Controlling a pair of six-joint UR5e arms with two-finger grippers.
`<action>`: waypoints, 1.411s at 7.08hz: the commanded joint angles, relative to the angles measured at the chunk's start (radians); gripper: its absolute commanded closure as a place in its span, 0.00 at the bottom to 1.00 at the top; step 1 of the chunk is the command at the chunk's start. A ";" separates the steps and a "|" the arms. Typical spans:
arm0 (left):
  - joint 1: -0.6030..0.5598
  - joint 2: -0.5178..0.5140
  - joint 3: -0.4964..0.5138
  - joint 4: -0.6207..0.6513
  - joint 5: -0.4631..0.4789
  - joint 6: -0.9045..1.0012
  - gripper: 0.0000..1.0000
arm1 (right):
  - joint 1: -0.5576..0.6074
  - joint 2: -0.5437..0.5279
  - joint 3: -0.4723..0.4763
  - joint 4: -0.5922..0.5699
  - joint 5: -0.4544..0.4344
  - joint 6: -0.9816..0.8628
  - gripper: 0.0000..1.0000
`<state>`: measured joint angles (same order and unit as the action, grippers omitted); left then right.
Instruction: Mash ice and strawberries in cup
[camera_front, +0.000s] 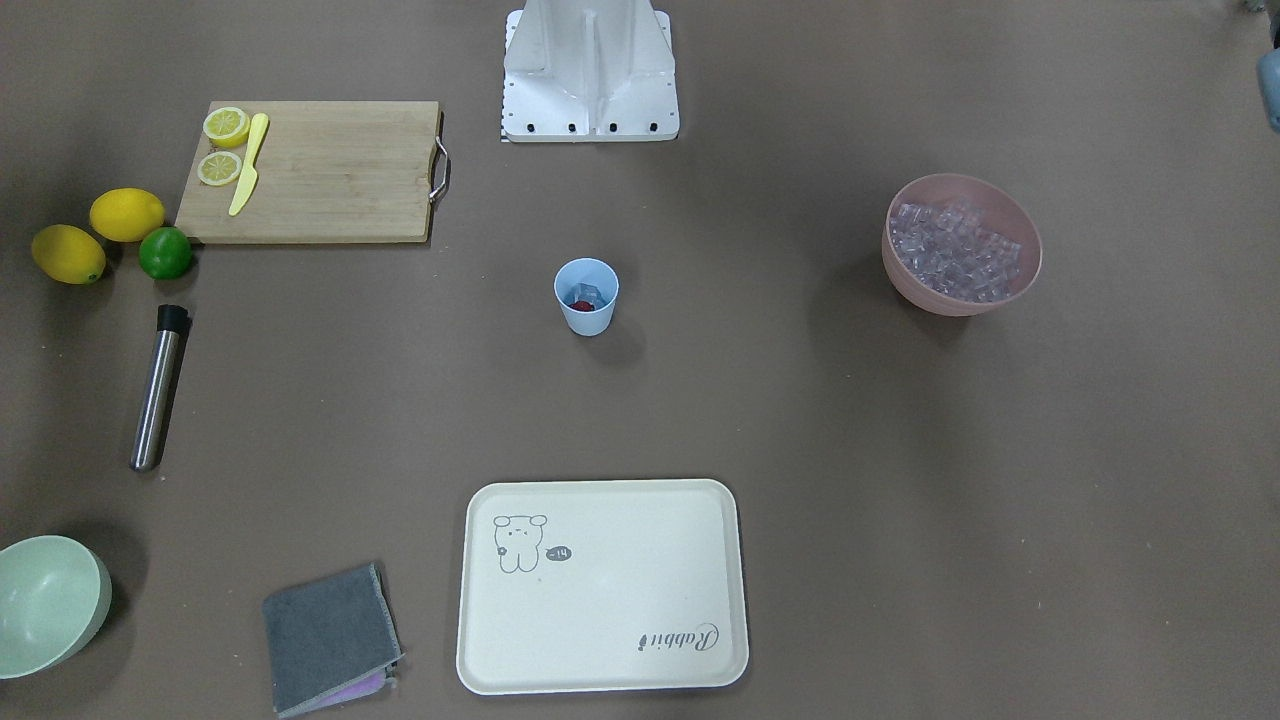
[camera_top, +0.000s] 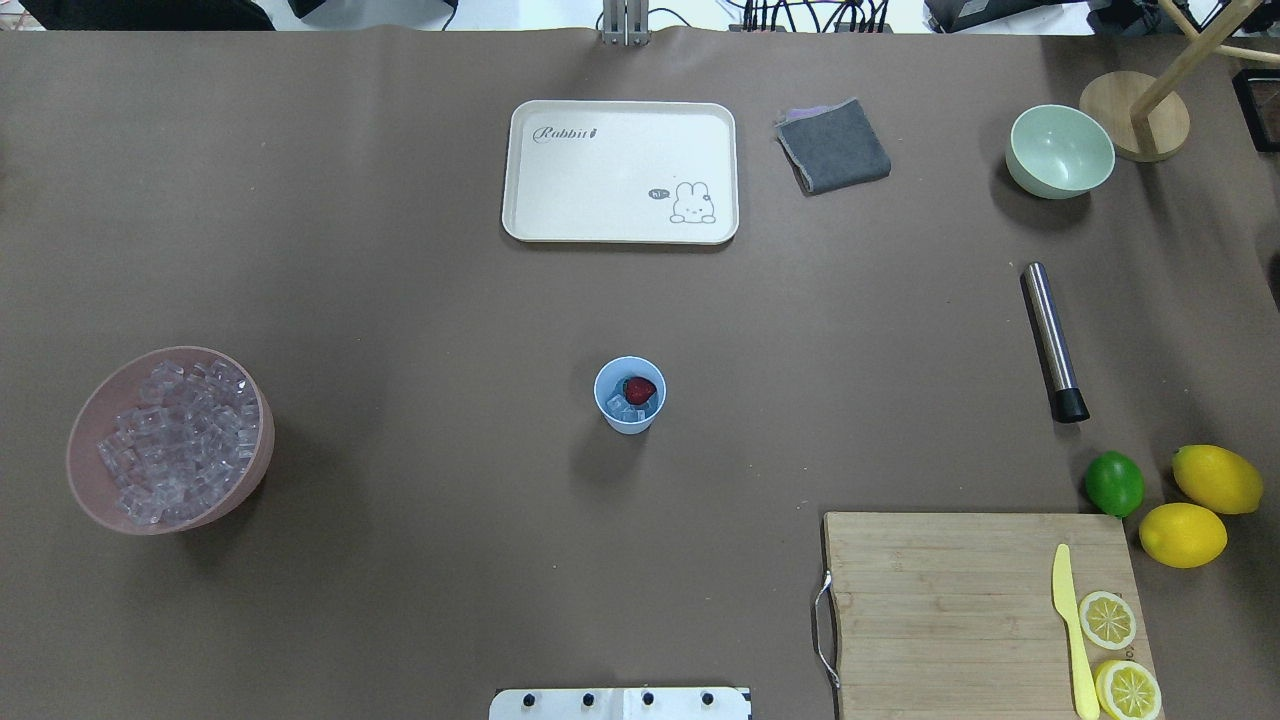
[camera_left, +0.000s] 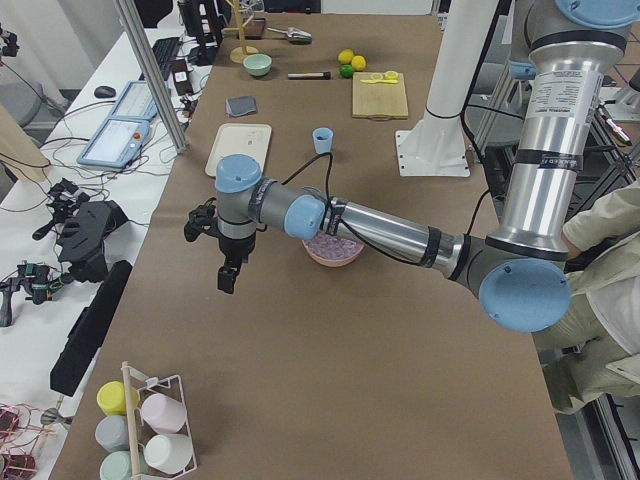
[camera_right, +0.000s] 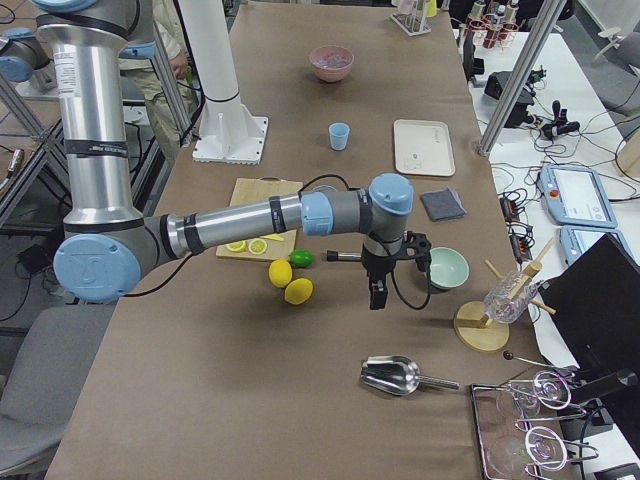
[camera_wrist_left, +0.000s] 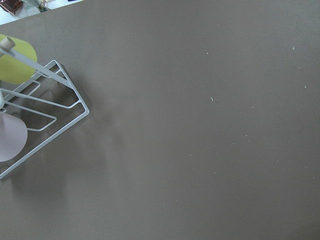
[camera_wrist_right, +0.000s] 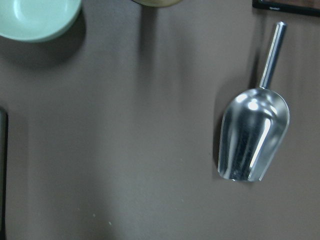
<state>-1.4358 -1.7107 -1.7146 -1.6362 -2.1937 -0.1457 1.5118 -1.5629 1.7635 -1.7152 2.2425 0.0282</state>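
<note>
— Writing anywhere?
— "Rabbit" on the cream tray (camera_top: 620, 215), beside a bunny drawing (camera_top: 692, 203) with a speech bubble too small to read.
— Surface?
— Brown worktop (camera_top: 400, 300); a cluttered white bench (camera_left: 35, 205) runs alongside.
— Cup (camera_front: 587, 318)?
— Mid-worktop, upright, strawberry (camera_top: 640, 389) and ice (camera_top: 624, 407) inside; more ice fills the pink bowl (camera_front: 920, 290), well apart. A steel rod (camera_top: 1052, 340) lies near the lime (camera_top: 1114, 483).
— Tools?
— Left tool (camera_left: 228, 278) hangs over bare worktop, right tool (camera_right: 377, 297) near a metal scoop (camera_right: 392, 375); both are open.

Brown paper is covering the long table (camera_top: 400, 560). In the exterior left view, a white bench (camera_left: 70, 95) is running along the left edge, under even light.
</note>
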 joint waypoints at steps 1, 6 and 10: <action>0.000 0.002 0.024 0.001 -0.008 -0.002 0.02 | 0.140 -0.084 -0.013 -0.012 0.048 -0.114 0.00; -0.029 0.077 0.021 0.001 -0.139 0.000 0.02 | 0.162 -0.112 -0.013 -0.011 0.046 -0.097 0.00; -0.133 0.163 0.021 -0.007 -0.141 0.000 0.02 | 0.162 -0.112 -0.012 -0.011 0.048 -0.097 0.00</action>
<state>-1.5593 -1.5559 -1.6983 -1.6426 -2.3342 -0.1454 1.6736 -1.6751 1.7504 -1.7257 2.2890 -0.0691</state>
